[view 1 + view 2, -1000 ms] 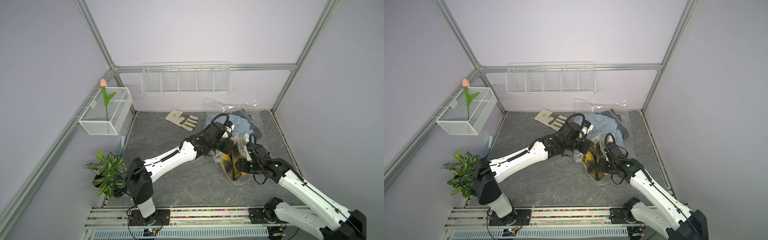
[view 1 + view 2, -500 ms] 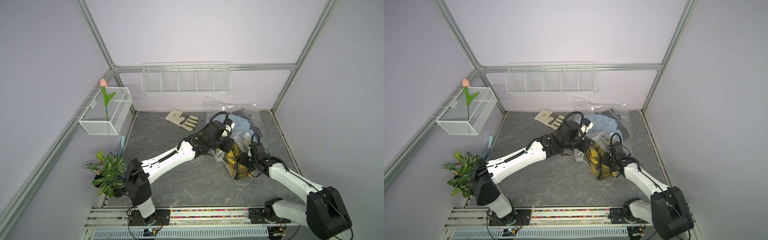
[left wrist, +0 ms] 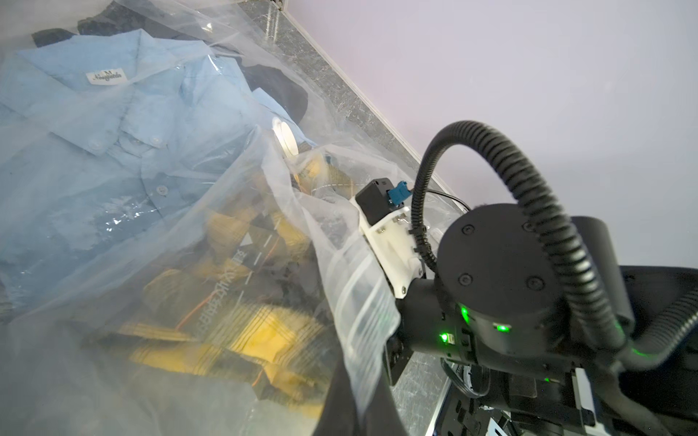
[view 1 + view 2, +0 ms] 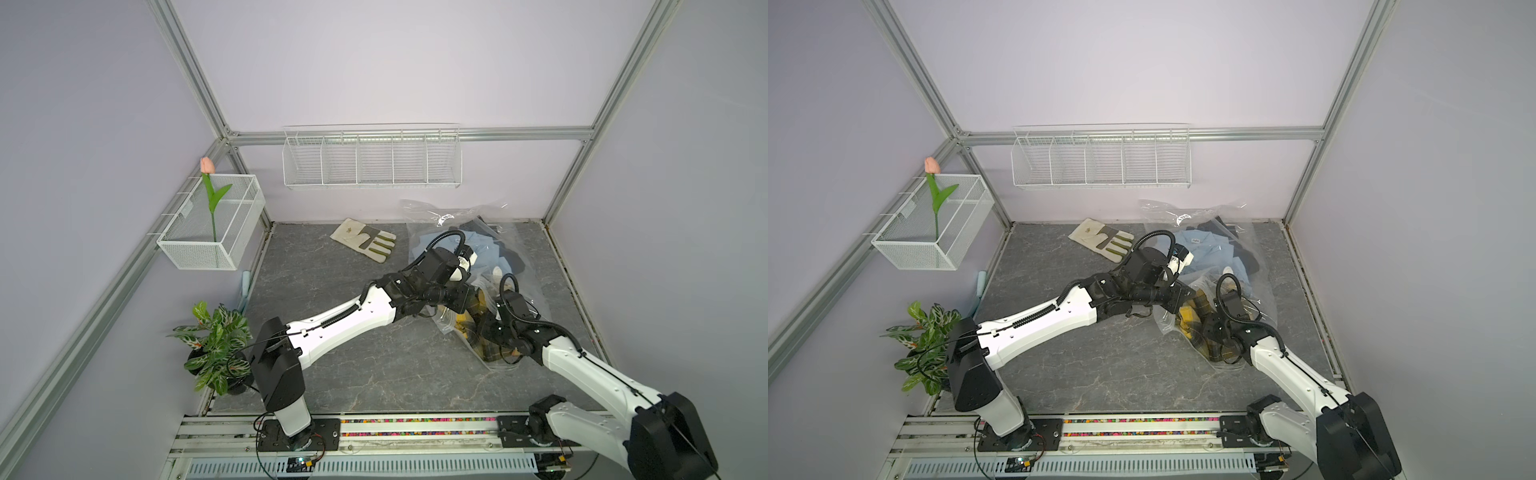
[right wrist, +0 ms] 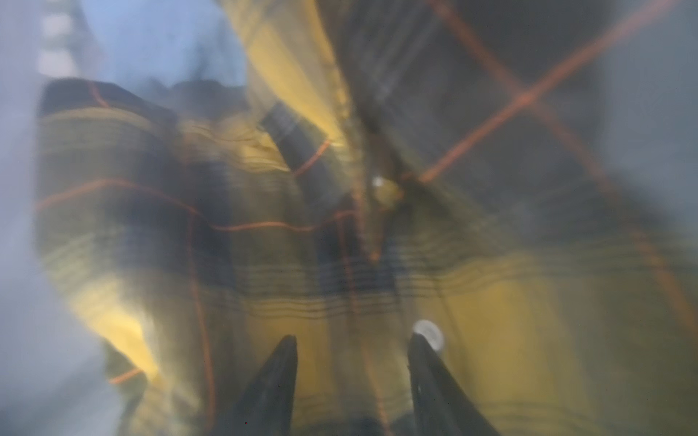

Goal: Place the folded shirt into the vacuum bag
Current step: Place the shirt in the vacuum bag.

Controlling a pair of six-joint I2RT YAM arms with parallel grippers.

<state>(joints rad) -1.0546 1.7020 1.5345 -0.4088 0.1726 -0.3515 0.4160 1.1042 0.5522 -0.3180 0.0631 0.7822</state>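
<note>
- Holding the vacuum bag mouth raised: left pincer pressed together on its zip edge, we judge.
- We log the right pincer spread inside the bag; the folded shirt lies straight ahead of its tips.
- Shirt's long axis seems to follow that pincer's reach, deeper into the bag; right arm nearer, so it should push.
</note>
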